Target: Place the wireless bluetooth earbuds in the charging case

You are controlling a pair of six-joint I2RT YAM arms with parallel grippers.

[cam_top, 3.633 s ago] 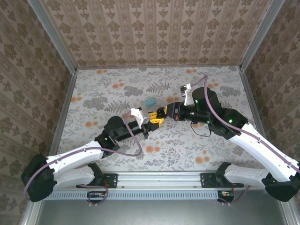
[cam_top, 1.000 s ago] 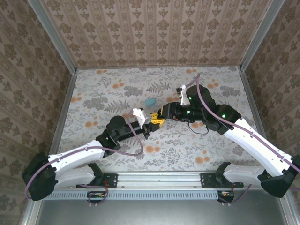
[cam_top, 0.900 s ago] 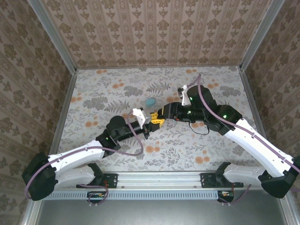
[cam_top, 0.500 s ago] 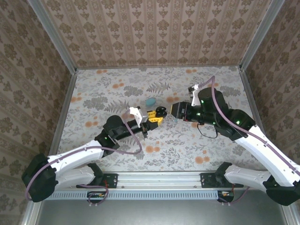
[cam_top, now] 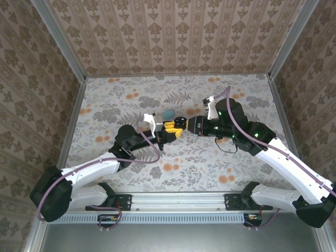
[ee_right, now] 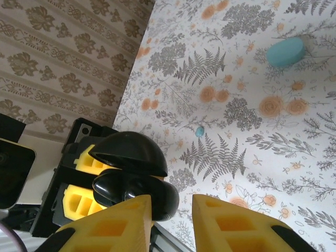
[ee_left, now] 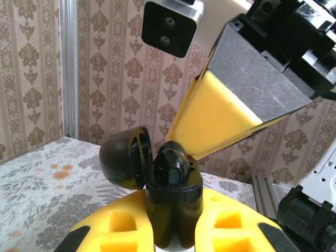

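Black charging case (ee_left: 171, 191) — lid open — pinched in the left gripper (cam_top: 171, 129).

A table (cam_top: 105, 105) is covered with a flowery cloth. Walls (cam_top: 173, 37) with patterned paper are set around it.

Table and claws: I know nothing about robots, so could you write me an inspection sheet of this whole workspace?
Surface: flower-patterned table, flat, no spills seen.
Job's things: black charging case, lid open, held off the table; tiny turquoise earbud lying on the table.
Clutter: turquoise rounded piece lying farther back.
Grippers: left claw shut on the case; right claw open, right beside the case, contact unclear.
Cables: a purple cable runs along each arm, looping near the left wrist.
Surroundings: wallpapered walls on three sides; metal rail at the near edge.
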